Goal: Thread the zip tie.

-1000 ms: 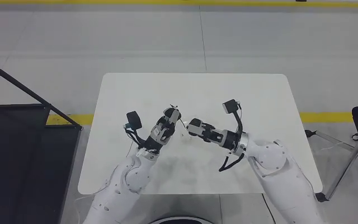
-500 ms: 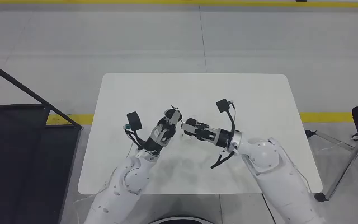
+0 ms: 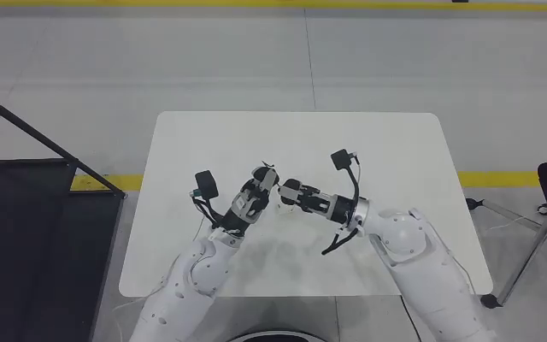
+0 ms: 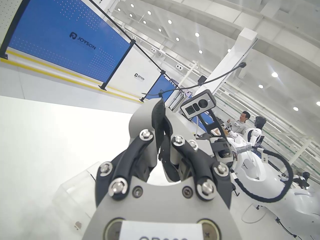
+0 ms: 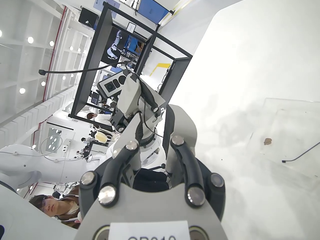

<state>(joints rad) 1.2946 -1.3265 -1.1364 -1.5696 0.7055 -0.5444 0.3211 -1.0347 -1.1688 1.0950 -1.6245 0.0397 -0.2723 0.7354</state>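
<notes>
Black-padded left fingers (image 4: 141,122) are pressed together on the zip tie (image 4: 225,74), whose thin free length juts out past their tips. The right fingers (image 5: 181,123) stand apart, holding nothing, just beside the left ones at the top view's centre, above the white bench (image 3: 385,154). A second tie (image 5: 300,154) lies in a clear tray (image 5: 287,116) on the bench.

White tabletop (image 3: 385,154), corners rounded. One clear flat tray (image 5: 287,116) rests directly on it. On the tray: one loose black zip tie (image 5: 300,154), with a small brown speck (image 5: 268,141) near it.
</notes>
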